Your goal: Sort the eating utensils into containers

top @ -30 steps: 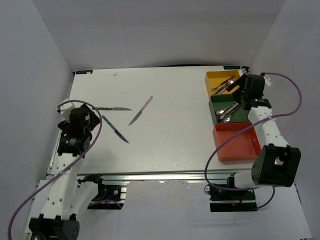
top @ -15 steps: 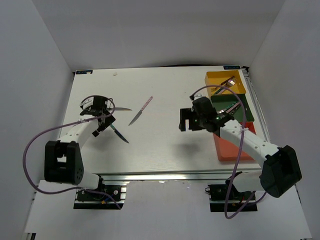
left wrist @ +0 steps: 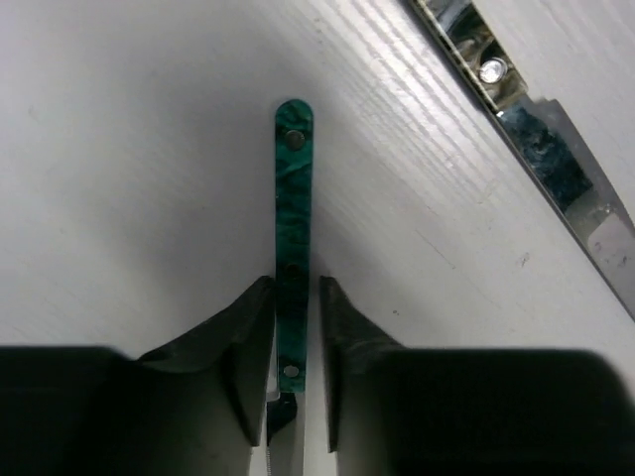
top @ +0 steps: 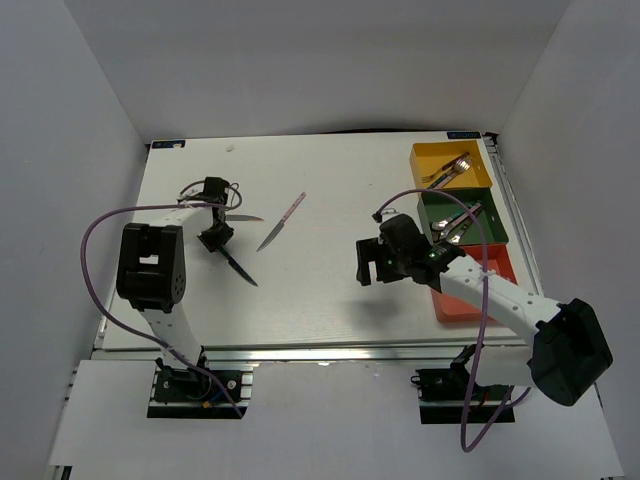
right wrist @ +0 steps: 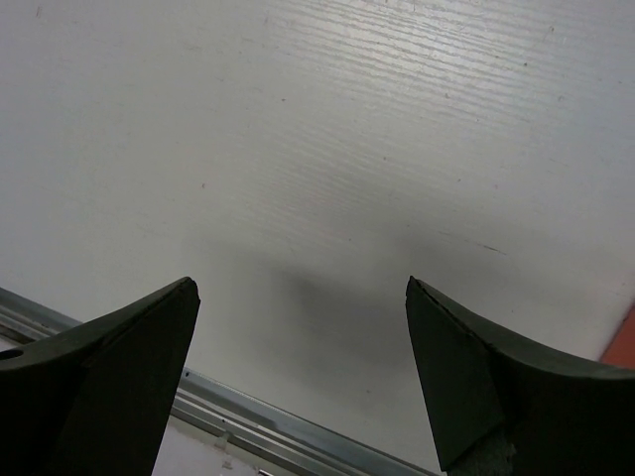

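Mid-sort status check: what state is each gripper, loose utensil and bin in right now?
left gripper: jaws straddling the teal-handled knife at its handle, grip unclear
right gripper: open, empty, over bare table
teal-handled knife: flat on table
dark-handled knife: flat on table, untouched
pink-handled knife: flat on table, untouched
yellow bin: holds utensils
green bin: holds utensils
red bin: visible part empty; right arm hides the rest

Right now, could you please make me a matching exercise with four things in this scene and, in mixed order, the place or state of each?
Things:
1 teal-handled knife
2 pink-handled knife
3 right gripper
4 yellow bin

Places or states:
A wide open above the table
B at the far right corner
C between the fingers of the left gripper
D lying free, apart from both grippers

Pairs: 1-C, 2-D, 3-A, 4-B.
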{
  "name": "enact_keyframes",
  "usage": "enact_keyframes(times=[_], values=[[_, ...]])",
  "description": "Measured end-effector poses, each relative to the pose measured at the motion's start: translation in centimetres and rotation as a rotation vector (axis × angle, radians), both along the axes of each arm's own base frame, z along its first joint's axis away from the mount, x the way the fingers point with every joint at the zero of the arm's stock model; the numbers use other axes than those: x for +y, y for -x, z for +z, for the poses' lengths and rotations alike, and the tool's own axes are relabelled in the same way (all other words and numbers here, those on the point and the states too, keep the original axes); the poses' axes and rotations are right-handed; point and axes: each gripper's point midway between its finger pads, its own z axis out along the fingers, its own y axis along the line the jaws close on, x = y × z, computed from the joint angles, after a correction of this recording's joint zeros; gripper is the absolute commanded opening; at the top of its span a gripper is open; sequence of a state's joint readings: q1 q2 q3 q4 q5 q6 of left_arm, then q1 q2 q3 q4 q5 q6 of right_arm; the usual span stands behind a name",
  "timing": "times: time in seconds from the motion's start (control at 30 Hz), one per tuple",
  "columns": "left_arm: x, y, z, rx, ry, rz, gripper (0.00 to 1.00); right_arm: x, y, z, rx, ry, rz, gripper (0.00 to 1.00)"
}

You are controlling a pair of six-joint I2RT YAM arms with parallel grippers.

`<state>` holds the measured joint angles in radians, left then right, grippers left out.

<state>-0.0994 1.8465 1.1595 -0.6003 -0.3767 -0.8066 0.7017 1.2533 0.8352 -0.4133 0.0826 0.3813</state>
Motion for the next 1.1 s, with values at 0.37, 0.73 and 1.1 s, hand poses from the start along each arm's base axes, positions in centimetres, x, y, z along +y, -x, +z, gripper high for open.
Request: enact_keyframes(times=[0.37,0.73,1.1], values=[[-0.9,1.9,0.1,-0.070,0.062,-0.021,0.00,2.5,1.7,2.5,-0.052,-0.232,0.093,0.89],[-16.6,6.8,10.0,-0.353,0.379,-0.500,0.00,11.8,3.8,2.9,0.029,-0.510,0.250,0.76],[-24.7,10.6,13.2,-0.465,0.624,-0.650,0.00,15.6,0.7,4.5,0.001,-0.582,0.194,0.60]])
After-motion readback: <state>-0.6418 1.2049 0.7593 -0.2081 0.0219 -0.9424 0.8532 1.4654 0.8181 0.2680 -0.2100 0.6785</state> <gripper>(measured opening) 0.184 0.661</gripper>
